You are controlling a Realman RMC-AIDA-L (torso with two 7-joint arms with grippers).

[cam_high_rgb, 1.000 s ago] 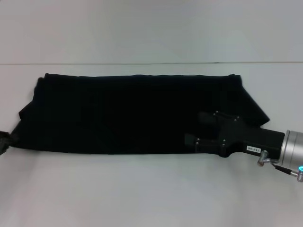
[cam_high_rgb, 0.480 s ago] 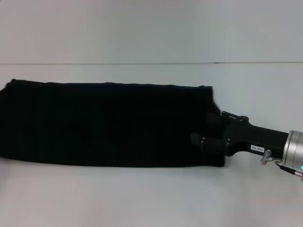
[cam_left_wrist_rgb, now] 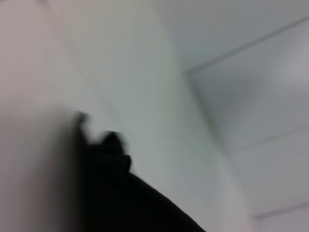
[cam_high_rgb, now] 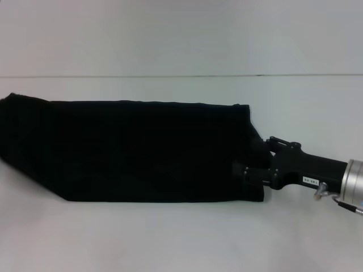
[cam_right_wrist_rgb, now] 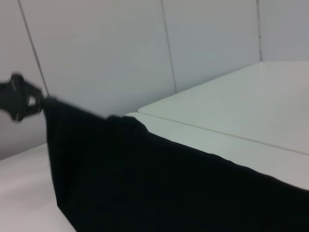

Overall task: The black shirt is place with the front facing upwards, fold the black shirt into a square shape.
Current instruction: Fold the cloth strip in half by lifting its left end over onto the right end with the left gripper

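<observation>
Black shirt [cam_high_rgb: 136, 150] stretched over white table [cam_high_rgb: 181, 238]; right tool [cam_high_rgb: 249, 161] open at its edge; left tool's grip unclear.

R gripper [cam_high_rgb: 253, 160], lower right of frame: matte black housing, small white label, silver wrist cylinder, thin cable.

The black shirt [cam_high_rgb: 136, 150] is showing as plain, unbroken black across the middle of the head view, with no print or pattern visible on it. The right tool [cam_high_rgb: 252, 161], at the lower right of that frame, is showing matte black too, with a small white label and a silver-grey metal wrist behind it. The table [cam_high_rgb: 181, 238] is appearing plain white throughout.
</observation>
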